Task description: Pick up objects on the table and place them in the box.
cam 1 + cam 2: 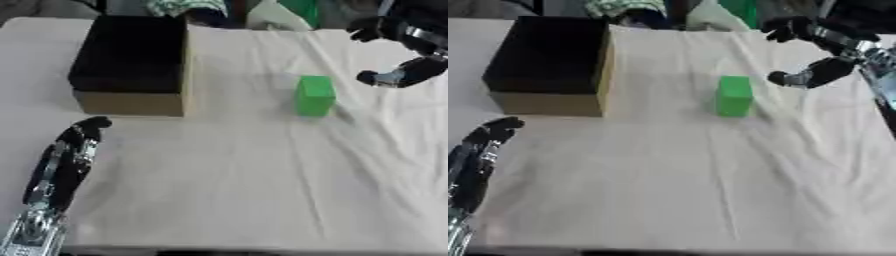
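A green block [315,95] stands upright on the white cloth, right of centre. An open cardboard box [131,65] with a dark inside sits at the back left. My right hand [820,50] hovers above the cloth to the right of the block, apart from it, thumb and fingers spread wide and holding nothing. My left hand [66,160] rests at the lower left, fingers bent, tips pointing right, empty.
The white cloth [245,175] covers the table and lies wrinkled around the block. Green and patterned items [302,10] sit beyond the far edge. Open cloth stretches between the box and the block.
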Robot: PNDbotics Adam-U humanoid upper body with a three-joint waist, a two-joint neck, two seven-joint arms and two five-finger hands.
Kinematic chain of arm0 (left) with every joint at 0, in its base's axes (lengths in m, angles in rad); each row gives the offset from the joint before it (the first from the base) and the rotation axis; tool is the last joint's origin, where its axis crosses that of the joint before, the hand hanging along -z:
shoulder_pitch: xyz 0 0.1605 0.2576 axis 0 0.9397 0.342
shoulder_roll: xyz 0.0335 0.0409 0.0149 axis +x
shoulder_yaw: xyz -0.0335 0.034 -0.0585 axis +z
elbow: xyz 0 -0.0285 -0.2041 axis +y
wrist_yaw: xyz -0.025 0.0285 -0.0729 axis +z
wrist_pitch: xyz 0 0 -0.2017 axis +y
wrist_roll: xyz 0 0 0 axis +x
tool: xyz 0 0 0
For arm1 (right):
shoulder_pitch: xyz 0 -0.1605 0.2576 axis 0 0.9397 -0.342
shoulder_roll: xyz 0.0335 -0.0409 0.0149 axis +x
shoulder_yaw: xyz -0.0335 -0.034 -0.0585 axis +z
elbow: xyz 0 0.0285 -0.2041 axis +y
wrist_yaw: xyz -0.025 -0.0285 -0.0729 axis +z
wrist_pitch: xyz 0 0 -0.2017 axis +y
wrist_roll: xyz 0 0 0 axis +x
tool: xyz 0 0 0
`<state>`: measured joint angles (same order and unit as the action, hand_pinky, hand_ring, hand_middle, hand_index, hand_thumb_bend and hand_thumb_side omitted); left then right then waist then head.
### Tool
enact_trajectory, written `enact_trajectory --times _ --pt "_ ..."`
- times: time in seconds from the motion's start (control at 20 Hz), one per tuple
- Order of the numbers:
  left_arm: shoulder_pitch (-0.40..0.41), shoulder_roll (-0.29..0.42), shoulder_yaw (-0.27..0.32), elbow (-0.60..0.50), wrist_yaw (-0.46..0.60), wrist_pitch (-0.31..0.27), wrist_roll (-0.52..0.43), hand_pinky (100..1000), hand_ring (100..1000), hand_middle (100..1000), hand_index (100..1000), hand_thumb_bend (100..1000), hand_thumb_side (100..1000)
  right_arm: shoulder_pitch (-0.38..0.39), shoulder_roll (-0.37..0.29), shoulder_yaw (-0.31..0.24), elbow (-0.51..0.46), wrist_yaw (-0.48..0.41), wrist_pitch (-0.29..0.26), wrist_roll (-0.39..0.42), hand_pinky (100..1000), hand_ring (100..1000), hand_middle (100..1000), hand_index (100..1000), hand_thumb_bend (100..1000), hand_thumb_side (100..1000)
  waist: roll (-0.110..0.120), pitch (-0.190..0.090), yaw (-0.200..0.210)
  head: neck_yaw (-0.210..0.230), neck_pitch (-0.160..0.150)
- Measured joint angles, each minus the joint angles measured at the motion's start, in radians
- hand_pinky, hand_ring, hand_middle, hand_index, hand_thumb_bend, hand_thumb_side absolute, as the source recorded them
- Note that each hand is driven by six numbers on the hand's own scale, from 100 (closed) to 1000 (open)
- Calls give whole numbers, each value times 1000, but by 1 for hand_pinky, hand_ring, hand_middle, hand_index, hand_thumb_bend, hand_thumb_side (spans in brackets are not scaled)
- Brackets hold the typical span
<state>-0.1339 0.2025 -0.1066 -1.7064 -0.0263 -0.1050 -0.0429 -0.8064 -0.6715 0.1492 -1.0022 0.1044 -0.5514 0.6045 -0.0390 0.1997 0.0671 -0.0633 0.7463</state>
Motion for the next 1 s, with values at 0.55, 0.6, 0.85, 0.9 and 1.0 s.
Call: enact_trajectory --times 0.55,0.6,0.85,0.9,1.0 --pt "-1 0 0 0 0 -2 -3 1000 980 723 796 100 682 -44 84 6 106 65 16 16 896 892 903 981 330 415 6 1 3 0 0" --pt "-2 0 0 0 0 -2 -3 1000 980 723 796 100 682 -47 88 6 113 71 16 16 896 892 903 981 330 416 6 1 4 0 0" --pt "-3 0 0 0 0 -3 -4 1000 981 722 796 100 683 -48 97 6 133 94 12 12 897 893 904 982 325 425 6 3 5 0 0" --pt "-3 0 0 0 0 -3 -4 1000 981 722 796 100 683 -48 97 6 135 97 12 12 897 893 904 982 326 425 6 4 5 0 0" --pt "-3 0 0 0 -1 -3 -4 1000 981 722 796 100 683 -48 97 6 138 101 11 11 898 893 905 982 324 427 6 4 5 0 0"
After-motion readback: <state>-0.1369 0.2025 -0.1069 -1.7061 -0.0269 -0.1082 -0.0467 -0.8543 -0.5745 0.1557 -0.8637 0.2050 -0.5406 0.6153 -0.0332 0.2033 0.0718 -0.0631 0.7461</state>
